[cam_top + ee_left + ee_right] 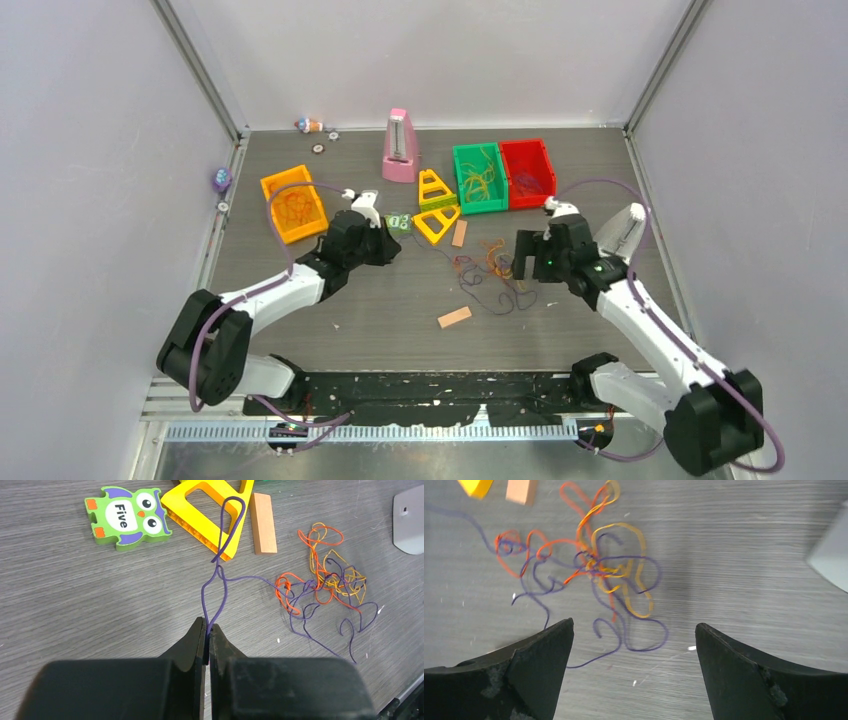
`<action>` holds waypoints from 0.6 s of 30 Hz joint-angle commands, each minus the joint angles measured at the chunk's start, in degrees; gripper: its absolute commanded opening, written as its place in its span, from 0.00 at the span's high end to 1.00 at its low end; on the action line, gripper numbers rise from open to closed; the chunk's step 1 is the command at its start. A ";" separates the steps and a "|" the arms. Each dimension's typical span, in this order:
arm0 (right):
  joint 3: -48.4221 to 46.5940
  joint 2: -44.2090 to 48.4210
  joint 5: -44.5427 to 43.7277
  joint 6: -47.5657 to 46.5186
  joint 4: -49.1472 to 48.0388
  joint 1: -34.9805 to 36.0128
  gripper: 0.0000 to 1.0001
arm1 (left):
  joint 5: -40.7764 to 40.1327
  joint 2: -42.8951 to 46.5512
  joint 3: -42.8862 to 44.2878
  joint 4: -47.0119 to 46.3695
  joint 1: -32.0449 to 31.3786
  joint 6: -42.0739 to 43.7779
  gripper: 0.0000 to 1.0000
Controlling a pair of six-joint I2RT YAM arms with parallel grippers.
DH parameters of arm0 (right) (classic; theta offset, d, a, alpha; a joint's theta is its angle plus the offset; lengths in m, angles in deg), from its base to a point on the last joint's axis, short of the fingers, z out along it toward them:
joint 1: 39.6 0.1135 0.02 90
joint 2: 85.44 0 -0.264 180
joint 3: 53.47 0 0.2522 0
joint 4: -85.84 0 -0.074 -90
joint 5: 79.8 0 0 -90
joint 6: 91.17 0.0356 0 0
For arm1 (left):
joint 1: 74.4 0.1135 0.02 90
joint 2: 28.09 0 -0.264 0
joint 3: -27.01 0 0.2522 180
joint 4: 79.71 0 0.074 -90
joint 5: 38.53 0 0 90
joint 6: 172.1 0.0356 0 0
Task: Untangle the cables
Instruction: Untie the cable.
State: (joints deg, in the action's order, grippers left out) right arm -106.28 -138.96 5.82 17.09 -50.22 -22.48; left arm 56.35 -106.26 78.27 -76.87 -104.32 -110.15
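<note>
The cables (495, 275) lie as a small tangle of orange-red, yellow and dark purple strands on the grey table between my arms. My left gripper (207, 625) is shut on one purple cable (222, 580), which runs out as a loop towards the tangle (325, 585) on the right. In the top view the left gripper (395, 240) sits left of the tangle. My right gripper (634, 627) is open and empty, and hovers just near the tangle (609, 570); in the top view the right gripper (520, 268) is at its right edge.
An orange bin (294, 203), a green bin (480, 177) and a red bin (527, 172) hold loose strands. A pink metronome (401, 147), yellow triangles (437, 224), an owl block (127, 515) and wooden blocks (454, 317) (263, 522) lie around.
</note>
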 commanded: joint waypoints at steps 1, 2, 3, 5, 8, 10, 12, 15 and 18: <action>-4.79 -8.29 0.47 -3.27 -4.62 8.11 0.02 | 1.13 0.46 1.50 -3.21 -0.18 1.27 0.82; -5.42 -9.69 -1.85 -3.34 -4.87 10.56 0.02 | 1.06 0.62 1.45 -3.15 -0.50 1.88 0.70; -6.41 -12.32 -2.86 -3.50 -5.32 11.53 0.02 | 0.53 0.87 1.64 -3.10 -1.10 2.70 0.59; -7.50 -15.69 -4.79 -3.72 -6.44 13.42 0.04 | -2.08 1.49 2.43 -1.64 -3.36 5.36 0.38; -7.91 -19.18 -5.47 -2.85 -9.12 13.97 0.06 | -4.38 1.02 5.14 1.22 -7.79 11.28 0.23; -8.34 -21.48 -5.58 -1.69 -10.79 13.94 0.08 | -4.11 -0.65 7.49 2.54 -9.55 14.51 0.19; -8.86 -23.64 -5.93 -0.46 -12.13 13.91 0.09 | -0.43 -3.49 10.18 3.92 -9.72 14.73 0.18; -9.52 -26.99 -9.12 1.09 -13.14 13.90 0.11 | 4.52 -9.14 15.44 6.94 -9.77 14.42 0.21; -10.36 -30.51 -11.64 2.09 -13.01 13.76 0.16 | 9.18 -14.48 20.50 9.81 -9.80 14.17 0.23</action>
State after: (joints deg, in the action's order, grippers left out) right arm -113.73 -166.72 -0.70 16.78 -60.12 -8.60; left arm 58.74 -115.31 93.11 -71.43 -114.37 -97.82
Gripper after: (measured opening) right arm 0.858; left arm 0.783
